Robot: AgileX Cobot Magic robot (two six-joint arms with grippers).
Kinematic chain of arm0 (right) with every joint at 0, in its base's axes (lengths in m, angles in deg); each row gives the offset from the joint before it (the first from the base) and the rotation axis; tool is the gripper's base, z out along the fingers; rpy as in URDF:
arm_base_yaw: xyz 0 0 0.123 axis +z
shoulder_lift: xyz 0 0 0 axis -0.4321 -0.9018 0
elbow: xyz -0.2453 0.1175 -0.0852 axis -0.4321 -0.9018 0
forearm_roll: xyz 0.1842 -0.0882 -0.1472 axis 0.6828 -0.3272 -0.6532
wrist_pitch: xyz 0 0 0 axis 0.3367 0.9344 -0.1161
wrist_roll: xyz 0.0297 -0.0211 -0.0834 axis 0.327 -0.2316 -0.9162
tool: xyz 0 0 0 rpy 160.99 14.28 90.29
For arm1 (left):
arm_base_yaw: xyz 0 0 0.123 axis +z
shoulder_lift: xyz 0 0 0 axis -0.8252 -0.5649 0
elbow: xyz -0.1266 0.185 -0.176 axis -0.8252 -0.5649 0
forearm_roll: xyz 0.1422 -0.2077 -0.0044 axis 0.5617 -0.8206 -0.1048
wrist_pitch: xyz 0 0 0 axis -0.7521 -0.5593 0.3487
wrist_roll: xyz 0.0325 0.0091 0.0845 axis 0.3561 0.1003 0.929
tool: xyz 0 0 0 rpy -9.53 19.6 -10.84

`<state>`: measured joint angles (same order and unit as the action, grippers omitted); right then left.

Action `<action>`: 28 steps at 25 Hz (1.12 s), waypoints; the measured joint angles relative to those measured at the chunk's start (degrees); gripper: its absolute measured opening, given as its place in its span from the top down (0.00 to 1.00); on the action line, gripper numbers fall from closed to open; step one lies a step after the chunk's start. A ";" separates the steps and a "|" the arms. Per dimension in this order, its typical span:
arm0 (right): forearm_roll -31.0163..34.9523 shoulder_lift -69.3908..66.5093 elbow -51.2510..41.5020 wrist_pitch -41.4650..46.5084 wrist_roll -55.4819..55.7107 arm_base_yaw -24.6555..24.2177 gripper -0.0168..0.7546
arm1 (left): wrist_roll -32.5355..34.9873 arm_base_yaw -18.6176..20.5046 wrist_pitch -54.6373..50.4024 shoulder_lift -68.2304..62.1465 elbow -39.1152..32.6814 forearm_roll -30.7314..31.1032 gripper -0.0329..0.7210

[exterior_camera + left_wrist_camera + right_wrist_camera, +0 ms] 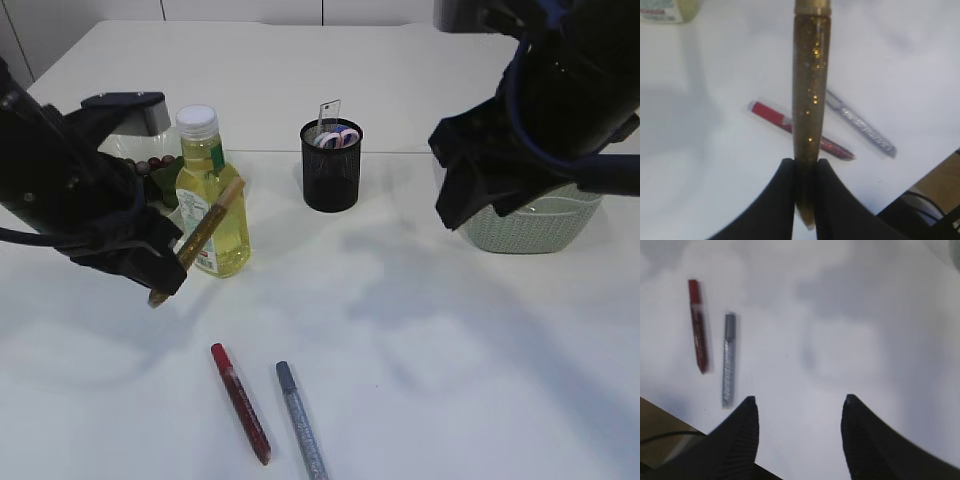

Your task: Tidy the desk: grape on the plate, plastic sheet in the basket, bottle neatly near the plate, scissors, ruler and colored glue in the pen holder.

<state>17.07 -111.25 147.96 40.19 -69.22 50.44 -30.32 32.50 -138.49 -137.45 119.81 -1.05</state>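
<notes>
My left gripper [165, 275] is shut on a gold glitter glue pen [200, 235], held tilted above the table in front of the yellow bottle [212, 195]; the pen also shows in the left wrist view [811, 85] between the jaws [806, 165]. A red glue pen [240, 402] and a silver glue pen [301, 420] lie on the table near the front edge; both show in the right wrist view, red [697, 325] and silver [729, 359]. The black mesh pen holder [331, 165] holds scissors and a ruler. Grapes [150, 170] lie on the plate behind my left arm. My right gripper [799, 402] is open and empty, raised.
A pale green basket [535, 222] stands at the right, partly behind my right arm. The table's front edge runs close to the two lying pens.
</notes>
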 joint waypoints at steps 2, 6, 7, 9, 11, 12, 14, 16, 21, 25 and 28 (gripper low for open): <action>2.97 0.00 0.00 -2.59 0.00 0.00 0.43 | 2.75 0.00 -0.21 1.96 0.00 -4.21 0.87; 8.97 0.00 0.00 -8.71 0.00 0.00 0.43 | 8.37 0.00 -0.43 4.39 0.00 -13.48 0.87; 10.39 0.00 0.00 -10.24 0.00 0.00 0.43 | 9.73 0.00 -0.43 4.64 0.00 -15.85 0.87; 12.66 0.00 0.00 -12.76 0.00 0.00 0.43 | 11.64 -0.09 -0.43 4.89 0.00 -19.87 0.87; 14.72 0.00 0.00 -15.22 0.00 0.00 0.43 | 13.21 -0.09 -0.52 4.89 0.00 -23.17 0.87; 15.55 0.00 0.00 -16.07 0.00 0.00 0.43 | 13.74 -0.09 -0.55 4.89 0.00 -24.32 0.87; 16.96 0.00 0.00 -17.56 0.00 0.00 0.43 | 15.06 -0.09 -0.78 4.89 0.00 -26.66 0.87; 18.70 0.00 0.00 -18.28 -0.13 0.00 0.43 | 15.86 -0.09 -1.08 4.89 -0.11 -28.53 0.87; 26.84 -2.28 0.00 -20.49 -2.95 0.00 0.41 | 17.35 -0.09 -1.64 4.89 -0.11 -31.30 0.87; 31.35 -3.92 -0.15 -22.16 -4.57 0.00 0.37 | 17.52 -0.09 -1.80 4.89 -0.11 -32.16 0.87; 32.57 -4.64 -0.15 -22.70 -4.79 0.00 0.37 | 17.52 -0.09 -1.80 4.89 -0.11 -32.16 0.87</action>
<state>49.64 -115.89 147.81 17.48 -74.01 50.44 -12.80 32.41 -140.29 -132.56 119.71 -33.22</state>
